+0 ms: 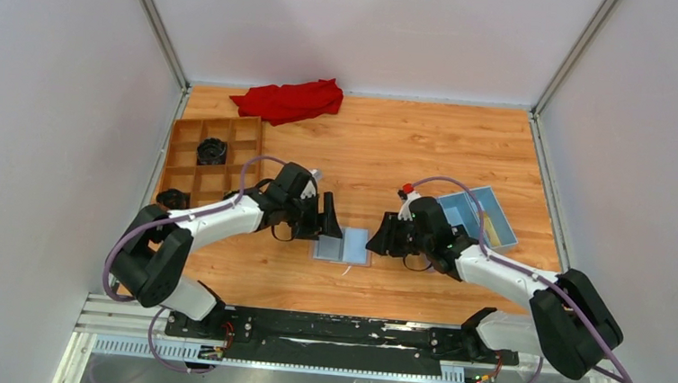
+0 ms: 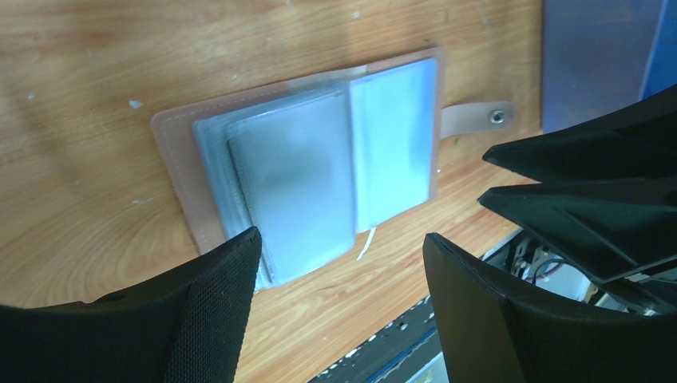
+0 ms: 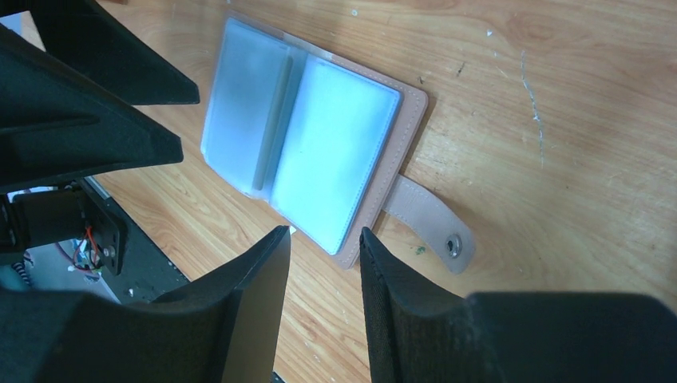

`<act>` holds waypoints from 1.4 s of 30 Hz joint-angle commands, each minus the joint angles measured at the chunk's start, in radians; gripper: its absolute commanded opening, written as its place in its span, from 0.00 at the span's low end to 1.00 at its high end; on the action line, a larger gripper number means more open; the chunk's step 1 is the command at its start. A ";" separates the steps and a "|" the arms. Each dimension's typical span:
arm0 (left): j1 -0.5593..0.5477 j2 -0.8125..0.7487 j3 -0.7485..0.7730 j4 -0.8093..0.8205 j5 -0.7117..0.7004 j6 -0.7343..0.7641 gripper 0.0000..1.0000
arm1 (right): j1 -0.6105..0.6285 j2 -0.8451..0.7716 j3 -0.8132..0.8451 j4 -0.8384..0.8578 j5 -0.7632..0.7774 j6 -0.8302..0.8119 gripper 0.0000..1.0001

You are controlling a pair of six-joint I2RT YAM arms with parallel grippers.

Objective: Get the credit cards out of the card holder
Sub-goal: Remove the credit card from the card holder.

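Showing strap (image 3: 427,219) — card holder (image 3: 319,152) (wrist views).

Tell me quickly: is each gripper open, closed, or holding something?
Left gripper: open wide, holding nothing.
Right gripper: narrowly open, holding nothing.

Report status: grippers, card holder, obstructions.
Left gripper open, empty, above the card holder. Right gripper part open, empty, at its right edge. Holder lies open flat on the table, no card seen out. Nothing blocking.
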 commanded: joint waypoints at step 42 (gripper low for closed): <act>-0.115 0.129 0.128 0.202 0.222 -0.081 0.71 | -0.015 -0.236 -0.020 -0.189 0.119 -0.015 0.42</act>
